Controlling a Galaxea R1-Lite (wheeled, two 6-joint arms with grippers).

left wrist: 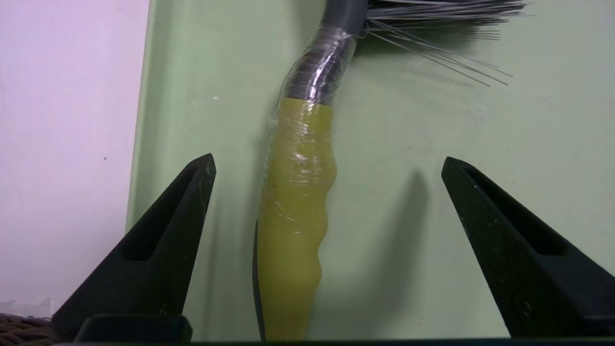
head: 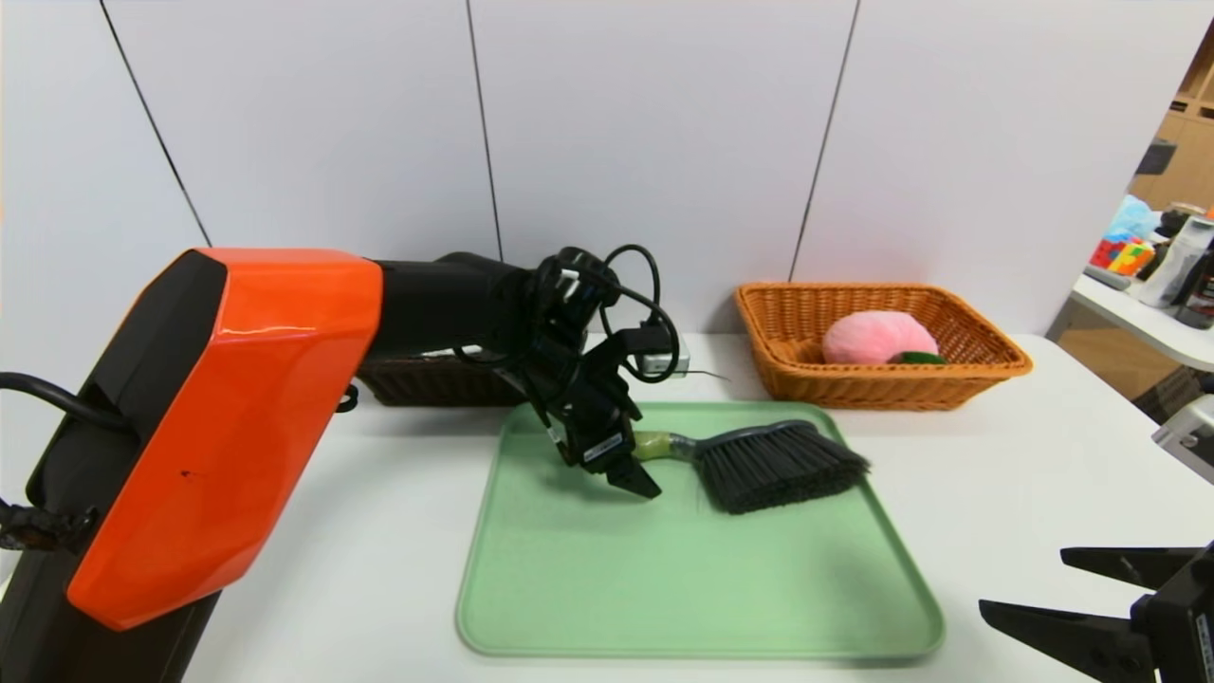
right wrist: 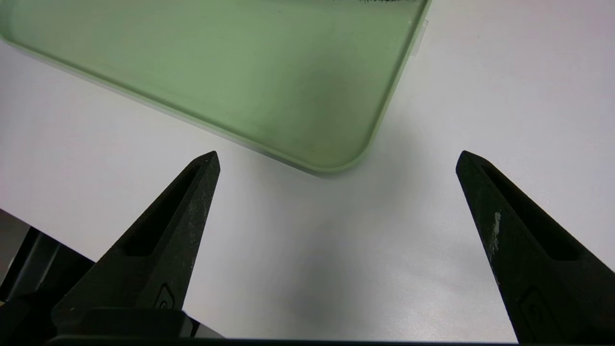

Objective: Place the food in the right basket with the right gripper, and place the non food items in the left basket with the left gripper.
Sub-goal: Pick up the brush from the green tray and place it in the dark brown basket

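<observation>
The hand brush lies on the green tray, its dark bristles pointing right and its green handle pointing left. My left gripper hovers low over that handle, open. In the left wrist view the handle runs between the spread fingers of the left gripper without touching them. The pink plush peach rests inside the orange-tan right basket. The dark brown left basket is mostly hidden behind my left arm. The marker pen is out of view. My right gripper is open at the front right, holding nothing.
The right wrist view shows the right gripper over bare white table by a corner of the tray. A side table with colourful clutter stands far right. White wall panels close the back.
</observation>
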